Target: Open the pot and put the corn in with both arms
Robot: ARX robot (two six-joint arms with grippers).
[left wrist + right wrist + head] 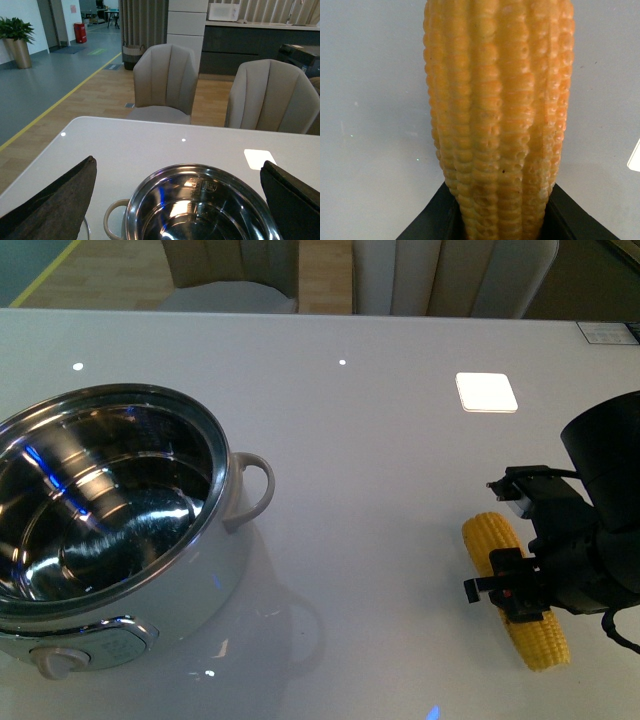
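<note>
R gripper [512, 588]: clamped across middle of corn [493, 532].
Corn: 1 cob, lying on table [380, 440], robot's right side.
L gripper [178, 164]: fingers spread wide, holding nothing, on near side of pot [216, 565].
Pot: 1, lid off, steel inside showing, left side, well apart from corn.

You have bright, even light from above. The glossy surface [400, 490] mirrors lamps as small white dots, with one bright square patch [487, 392] beyond the right jaws. The steel inside the pot [100, 500] gives strong glare and blue streaks; its shadow is soft. The corn [497, 110] between the right jaws is fairly sharp; the left jaws are dark, blurred.
</note>
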